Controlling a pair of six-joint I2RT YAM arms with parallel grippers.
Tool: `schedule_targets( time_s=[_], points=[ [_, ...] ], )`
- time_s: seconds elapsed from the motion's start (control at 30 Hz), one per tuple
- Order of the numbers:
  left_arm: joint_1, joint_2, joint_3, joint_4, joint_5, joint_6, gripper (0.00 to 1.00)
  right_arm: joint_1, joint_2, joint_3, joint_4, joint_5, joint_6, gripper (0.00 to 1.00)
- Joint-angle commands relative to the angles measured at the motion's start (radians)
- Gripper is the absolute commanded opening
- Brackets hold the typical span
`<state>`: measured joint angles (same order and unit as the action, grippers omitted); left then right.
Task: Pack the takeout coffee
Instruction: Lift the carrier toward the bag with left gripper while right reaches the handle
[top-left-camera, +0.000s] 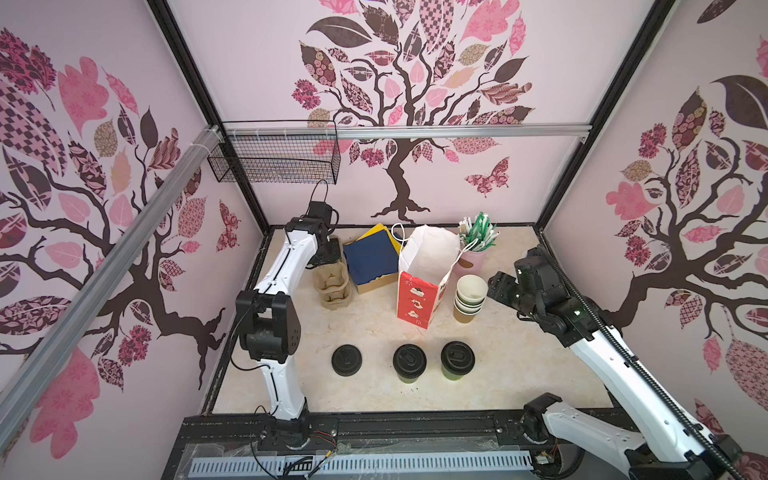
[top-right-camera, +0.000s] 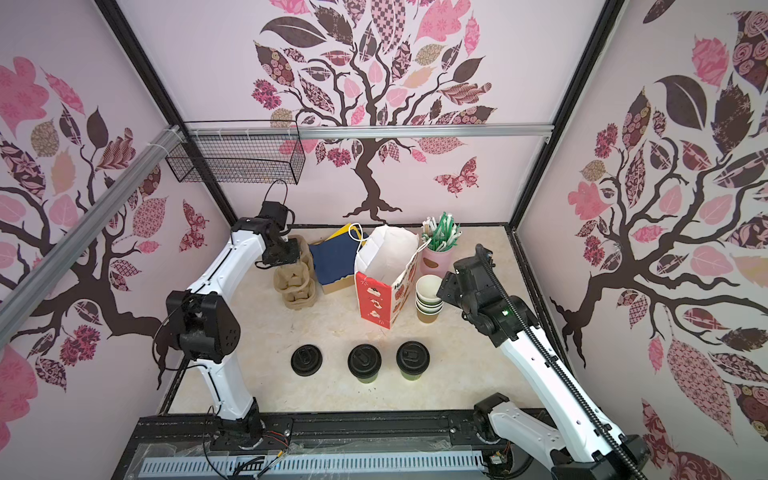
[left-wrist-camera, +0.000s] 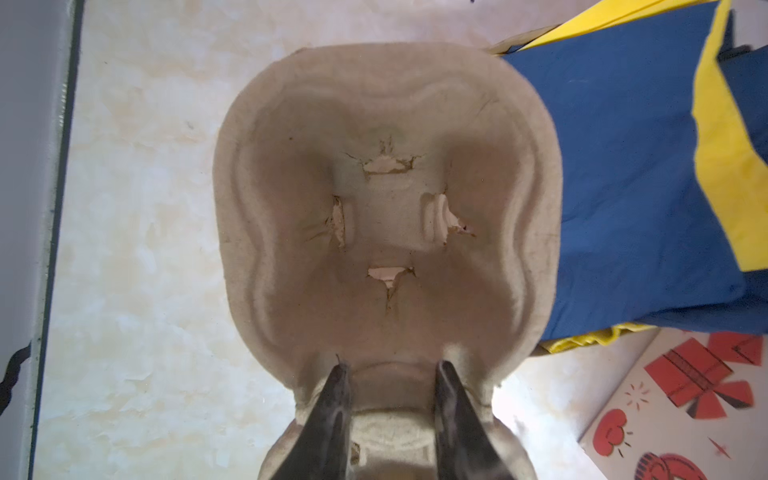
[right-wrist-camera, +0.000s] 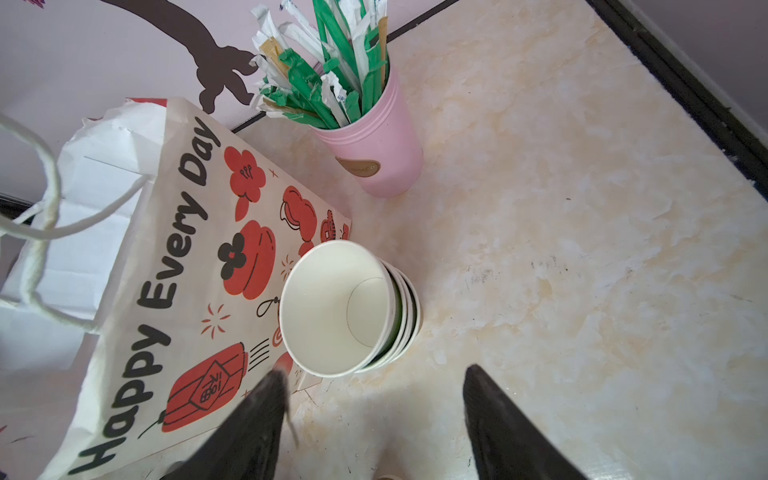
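Two takeout coffees stand upright on the bench (top-left-camera: 519, 374), side by side in a row that runs along its front edge. They are nearer that edge than the back one and roughly midway between the left and right edges. They stand close together, with a narrow gap of bare bench between them. The left-side cup (top-left-camera: 409, 363) (top-right-camera: 364, 362) and the right-side cup (top-left-camera: 457, 360) (top-right-camera: 412, 360) look alike in both top views. Each is a small paper cup, capped with a round black plastic sip lid (top-left-camera: 457, 355) that hides most of its greenish-brown body.
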<state>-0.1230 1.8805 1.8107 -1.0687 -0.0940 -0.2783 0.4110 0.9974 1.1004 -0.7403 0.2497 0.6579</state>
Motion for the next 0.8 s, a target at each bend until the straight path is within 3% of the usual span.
schedule_targets(
  time_s=[0.0,0.37,0.57,0.77],
  points=[
    [-0.001,-0.085,-0.049,-0.024,0.022,0.025,0.23,0.003,0.003,0.045,-0.039,0.001,-0.017,0.71],
    [-0.059,-0.376,-0.133,-0.13,0.089,-0.002,0.22,0.003,0.103,0.175,-0.039,-0.118,-0.018,0.71],
    [-0.199,-0.415,-0.017,-0.22,0.07,-0.015,0.21,0.003,0.166,0.234,-0.03,-0.182,-0.028,0.71],
    [-0.337,-0.367,0.197,-0.308,0.046,0.005,0.21,0.003,0.178,0.248,-0.025,-0.187,-0.034,0.71]
  ],
)
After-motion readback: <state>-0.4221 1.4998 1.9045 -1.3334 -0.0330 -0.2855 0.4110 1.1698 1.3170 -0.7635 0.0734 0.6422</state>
